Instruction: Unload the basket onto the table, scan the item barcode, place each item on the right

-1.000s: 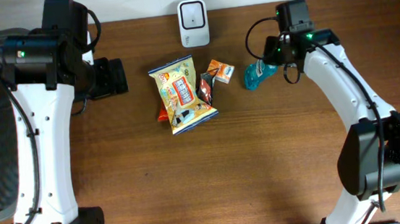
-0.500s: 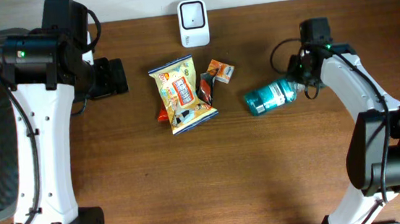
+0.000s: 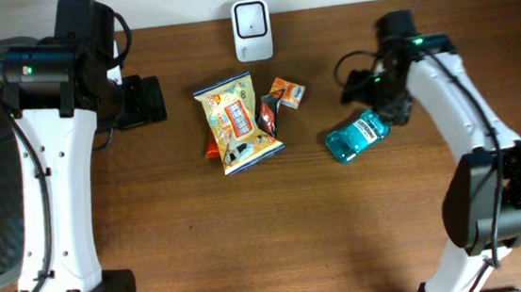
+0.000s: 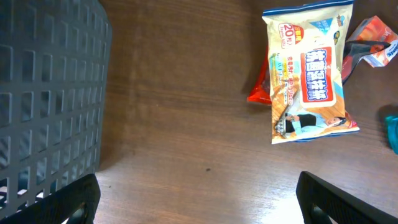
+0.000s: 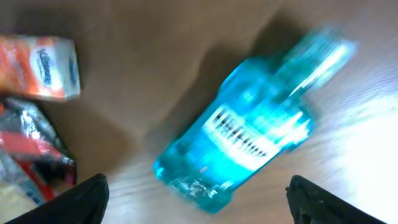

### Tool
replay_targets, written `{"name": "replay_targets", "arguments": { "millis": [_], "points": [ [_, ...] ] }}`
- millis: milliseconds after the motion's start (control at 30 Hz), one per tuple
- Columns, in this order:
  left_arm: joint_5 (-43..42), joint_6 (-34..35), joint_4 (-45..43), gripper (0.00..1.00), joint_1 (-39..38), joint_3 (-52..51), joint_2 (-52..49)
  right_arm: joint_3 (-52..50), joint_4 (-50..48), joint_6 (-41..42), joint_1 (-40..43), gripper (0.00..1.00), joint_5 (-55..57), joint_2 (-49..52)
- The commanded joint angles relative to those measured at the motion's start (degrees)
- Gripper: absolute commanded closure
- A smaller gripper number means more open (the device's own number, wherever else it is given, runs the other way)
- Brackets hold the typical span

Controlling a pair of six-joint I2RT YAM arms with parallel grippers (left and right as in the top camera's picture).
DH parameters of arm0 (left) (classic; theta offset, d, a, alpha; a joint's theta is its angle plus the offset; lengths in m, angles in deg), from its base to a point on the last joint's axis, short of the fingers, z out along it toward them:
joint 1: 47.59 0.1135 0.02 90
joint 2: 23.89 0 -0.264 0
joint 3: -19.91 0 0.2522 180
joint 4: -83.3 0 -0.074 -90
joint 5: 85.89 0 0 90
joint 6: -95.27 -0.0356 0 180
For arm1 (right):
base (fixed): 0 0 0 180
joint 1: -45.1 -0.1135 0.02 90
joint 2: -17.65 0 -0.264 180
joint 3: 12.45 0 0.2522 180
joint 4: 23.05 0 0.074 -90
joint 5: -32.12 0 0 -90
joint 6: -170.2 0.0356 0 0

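Observation:
A teal mouthwash bottle (image 3: pixel 357 137) lies on its side on the wooden table, right of the snack pile. In the right wrist view the bottle (image 5: pixel 249 143) shows a white label with dark lettering, blurred. My right gripper (image 3: pixel 371 106) hovers just above it, open. The right gripper (image 5: pixel 199 208) has its dark fingertips (image 5: pixel 81 199) far apart, and neither touches the bottle's base lying between them. The white scanner (image 3: pixel 250 18) stands at the back edge. My left gripper (image 3: pixel 148 101) is open and holds nothing, its jaws (image 4: pixel 199 205) wide over bare wood.
A yellow-and-blue snack bag (image 3: pixel 237 124) lies mid-table, with a dark red wrapper (image 3: pixel 266 117) and a small orange box (image 3: pixel 287 92) beside it. A grey mesh basket (image 4: pixel 50 93) stands at the far left, close to the left arm.
The right gripper carried the teal bottle toward the front, then opened. The bottle now lies loose on the table. The left arm has not moved.

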Motion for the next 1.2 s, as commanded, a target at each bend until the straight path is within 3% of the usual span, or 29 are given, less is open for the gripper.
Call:
{"name": "replay_targets", "arguments": {
  "millis": [0, 133, 367, 667, 767, 867, 1033, 1167],
  "points": [
    [-0.6, 0.4, 0.0, 0.01, 0.3, -0.1, 0.3, -5.0, 0.0, 20.5, -3.8, 0.12, 7.1, 0.1],
    [-0.6, 0.4, 0.0, 0.01, 0.3, -0.1, 0.3, -9.2, -2.3, 32.8, -5.0, 0.12, 13.9, 0.1],
    [-0.6, 0.4, 0.0, 0.01, 0.3, -0.1, 0.3, -14.6, -13.5, 33.1, -5.0, 0.12, 14.4, 0.2],
    [-0.6, 0.4, 0.0, 0.01, 0.3, -0.1, 0.3, -16.1, -17.3, 34.0, -5.2, 0.15, 15.4, 4.9],
    [-0.6, 0.4, -0.1, 0.01, 0.3, -0.1, 0.3, -16.1, -20.2, 27.7, -5.2, 0.20, 15.3, 6.5],
    [-0.6, 0.4, 0.0, 0.01, 0.3, -0.1, 0.3, -15.2, -21.7, 21.7, -5.2, 0.45, 15.3, 6.5],
    [-0.6, 0.4, 0.0, 0.01, 0.3, -0.1, 0.3, -6.1, -21.2, 2.0, -5.2, 0.48, 10.6, 6.5],
    [-0.6, 0.4, -0.1, 0.01, 0.3, -0.1, 0.3, 1.4, -21.5, -4.8, -6.3, 0.53, 9.3, 6.5]
  ]
}}
